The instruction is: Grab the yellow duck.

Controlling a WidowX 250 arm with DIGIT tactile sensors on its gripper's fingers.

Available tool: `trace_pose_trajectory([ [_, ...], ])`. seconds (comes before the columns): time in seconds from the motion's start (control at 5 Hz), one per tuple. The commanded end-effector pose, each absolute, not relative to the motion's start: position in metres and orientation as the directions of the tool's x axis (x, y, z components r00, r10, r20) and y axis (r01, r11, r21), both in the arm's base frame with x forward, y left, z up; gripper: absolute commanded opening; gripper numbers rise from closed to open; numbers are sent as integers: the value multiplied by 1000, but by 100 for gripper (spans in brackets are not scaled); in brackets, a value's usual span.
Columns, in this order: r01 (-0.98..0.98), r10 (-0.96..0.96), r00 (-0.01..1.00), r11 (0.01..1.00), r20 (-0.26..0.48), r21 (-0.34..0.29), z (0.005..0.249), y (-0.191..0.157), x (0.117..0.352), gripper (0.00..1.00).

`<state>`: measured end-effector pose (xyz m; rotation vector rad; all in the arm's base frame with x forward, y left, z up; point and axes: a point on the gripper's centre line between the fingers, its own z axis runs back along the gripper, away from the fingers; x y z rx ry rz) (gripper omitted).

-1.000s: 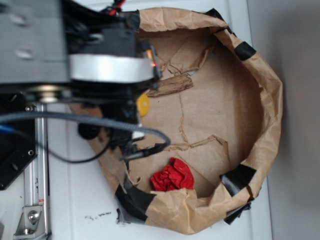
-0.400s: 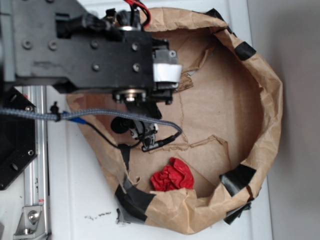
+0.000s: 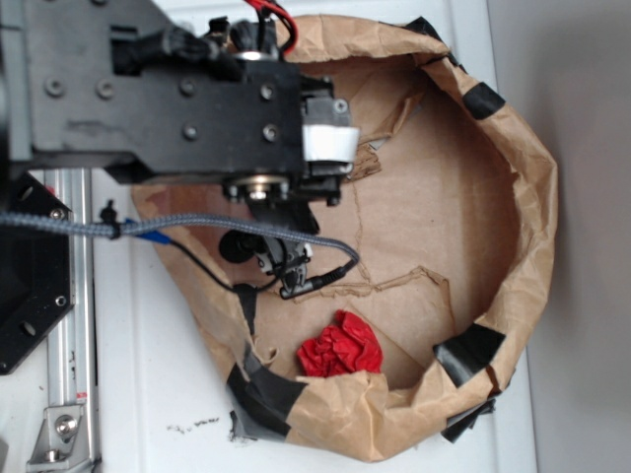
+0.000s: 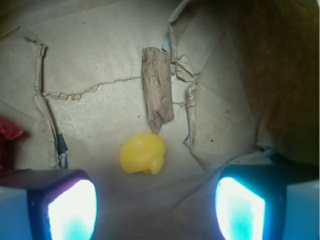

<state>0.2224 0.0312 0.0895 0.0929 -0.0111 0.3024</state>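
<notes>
Tool: spread wide, holding nothing, poised above the paper.
Yellow duck: between the fingers, touching cardboard scrap.
Writing: none readable.

Duck lies on the paper nest floor, just below the cardboard scrap in wrist view. Paper wad sits well apart, near the nest wall. Gripper fingers flank the duck, apart from it.

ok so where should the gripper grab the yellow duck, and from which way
Grip the yellow duck across its rounded body, descending from above with the open gripper fingers either side. It lies free on the paper, and the cardboard scrap sits just beyond it, so a sideways approach looks riskier.
</notes>
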Motion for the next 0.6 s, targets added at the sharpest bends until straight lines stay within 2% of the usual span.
trace_pose_trajectory([
  [0.0, -372, 360, 928, 908, 96, 193, 60, 68, 218, 100],
  [0.4, -342, 331, 940, 916, 87, 211, 54, 75, 220, 100],
])
